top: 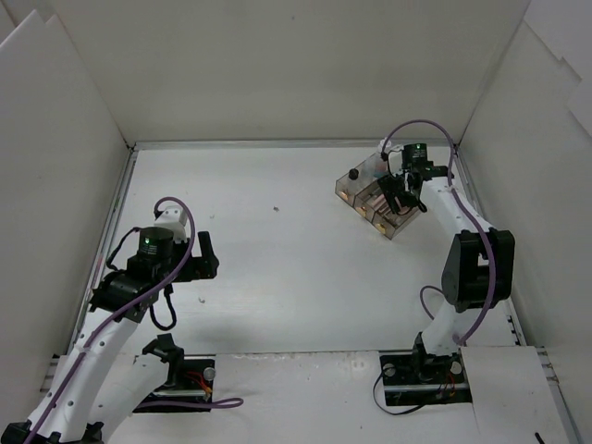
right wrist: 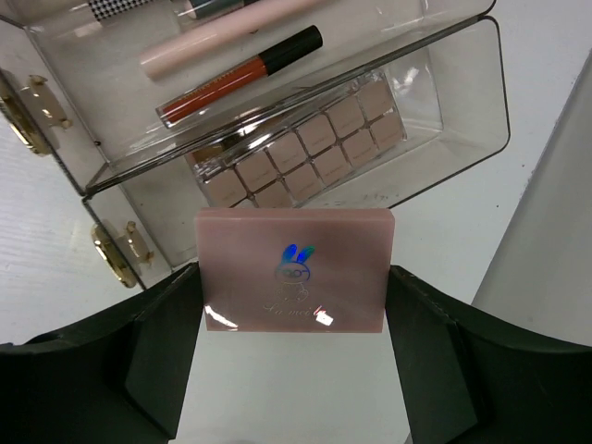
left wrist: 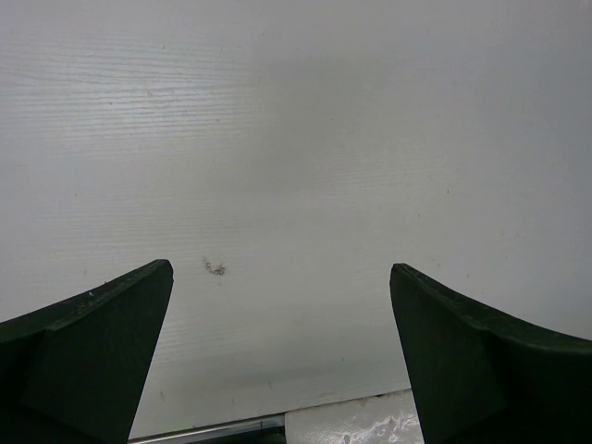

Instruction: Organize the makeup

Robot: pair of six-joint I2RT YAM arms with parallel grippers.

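Observation:
In the right wrist view, my right gripper point(right wrist: 294, 282) is shut on a pink square compact point(right wrist: 294, 264) with a shiny rabbit logo, one finger against each side edge. The compact hangs just in front of the clear smoky tray point(right wrist: 481, 102). The tray's near compartment holds a pinkish-beige eyeshadow palette point(right wrist: 301, 148). Behind a divider lie a red lip gloss tube point(right wrist: 236, 76) and a peach stick point(right wrist: 217, 39). From above, the right gripper point(top: 400, 192) is over the tray point(top: 350, 185) at the back right. My left gripper point(left wrist: 282, 273) stands open over bare table, holding nothing.
White walls close in the table on the left, back and right. The tray has gold handles point(right wrist: 35, 111) on its left side. The left gripper point(top: 205, 254) sits at the table's left, near the front edge strip point(left wrist: 213, 430).

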